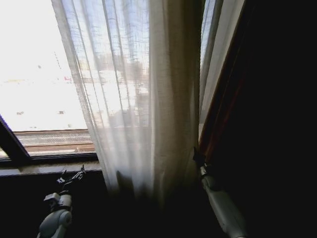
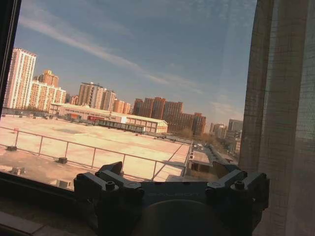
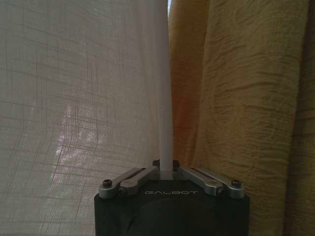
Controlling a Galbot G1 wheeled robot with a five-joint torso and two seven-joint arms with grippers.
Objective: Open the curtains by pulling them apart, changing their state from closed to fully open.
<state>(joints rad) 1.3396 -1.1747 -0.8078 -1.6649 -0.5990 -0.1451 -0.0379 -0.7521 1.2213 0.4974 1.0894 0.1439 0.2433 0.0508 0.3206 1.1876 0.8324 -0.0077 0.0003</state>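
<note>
Right gripper (image 3: 166,173) is pinched on the sheer curtains' (image 1: 133,99) edge, bunched right of the window; left gripper (image 2: 170,189) hangs spread at the sill. Looks mid-pull; next, let go of the curtain.

From our left wrist we're looking straight out the window glass (image 2: 123,73): blue sky, apartment blocks (image 2: 29,81) far off, a flat rooftop with a railing (image 2: 93,152) below. The left gripper (image 2: 170,189) sits low over the dark sill (image 2: 29,196), fingers (image 2: 106,184) spread wide with nothing between them. The sheer curtain (image 2: 283,123) hangs just beside it.
</note>
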